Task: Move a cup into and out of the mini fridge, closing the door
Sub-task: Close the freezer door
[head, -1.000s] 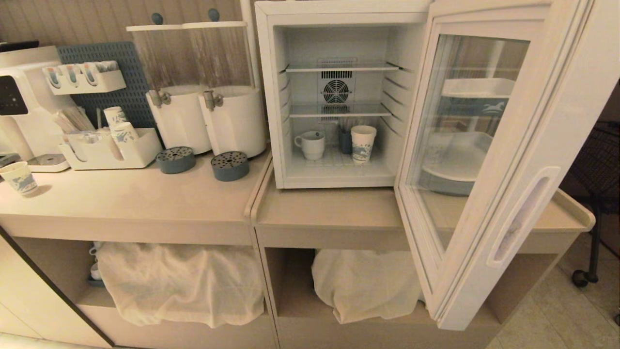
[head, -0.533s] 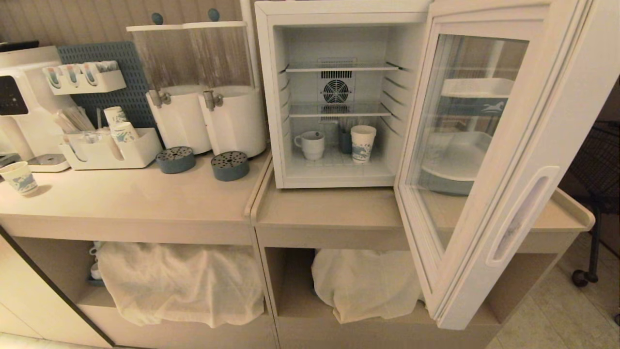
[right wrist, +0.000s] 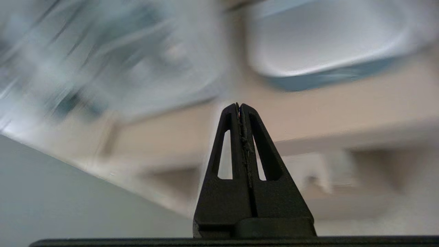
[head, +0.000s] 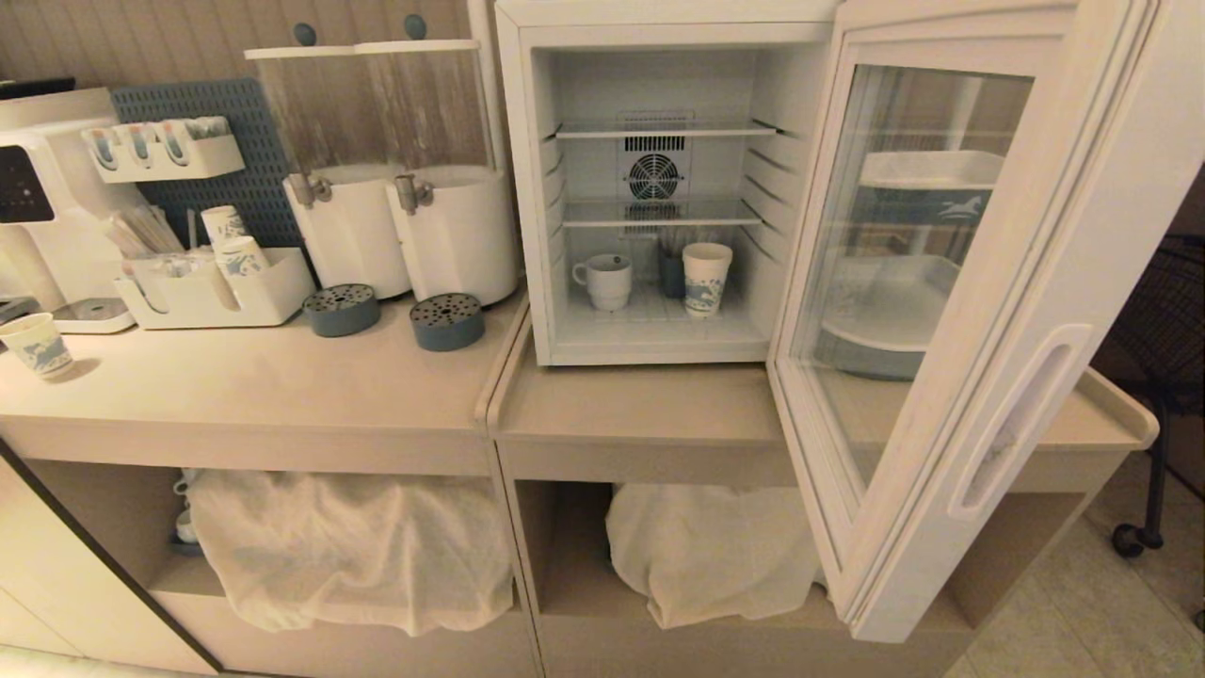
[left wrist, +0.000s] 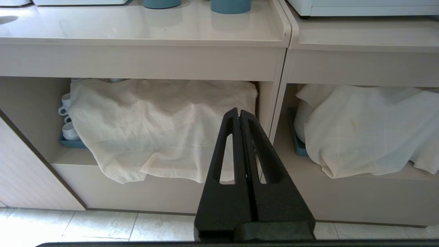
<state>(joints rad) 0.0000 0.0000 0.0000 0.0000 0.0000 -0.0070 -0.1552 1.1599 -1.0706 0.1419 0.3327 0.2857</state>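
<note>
While the door (head: pixel 951 311) stands swung wide at the right of the head view, its handle edge toward the lower right and its glass pane facing the cavity, the mini fridge (head: pixel 659 188) in the upper middle of the frame is fully open at the front. The cup (head: pixel 605 281) sits upright on the fridge floor, at the left of the lowest compartment under the lower wire shelf, its mouth up and its loop handle pointing toward the frame's left; it is squat, with no marked long axis. A taller patterned paper cup (head: pixel 705 278) stands to its right, apart from it, with a small dark container (head: pixel 670 275) between and behind them. Bare fridge floor lies ahead of the cup up to the front lip, and the counter (head: pixel 640 405) below that lip is bare out to its front edge. Neither arm appears in the head view. In the left wrist view the left gripper (left wrist: pixel 239 113) has its fingers pressed together on nothing, facing the cloth-draped shelves (left wrist: pixel 161 127) under the counter. In the right wrist view the right gripper (right wrist: pixel 239 107) likewise has its fingers together and empty, against a blurred background.
</note>
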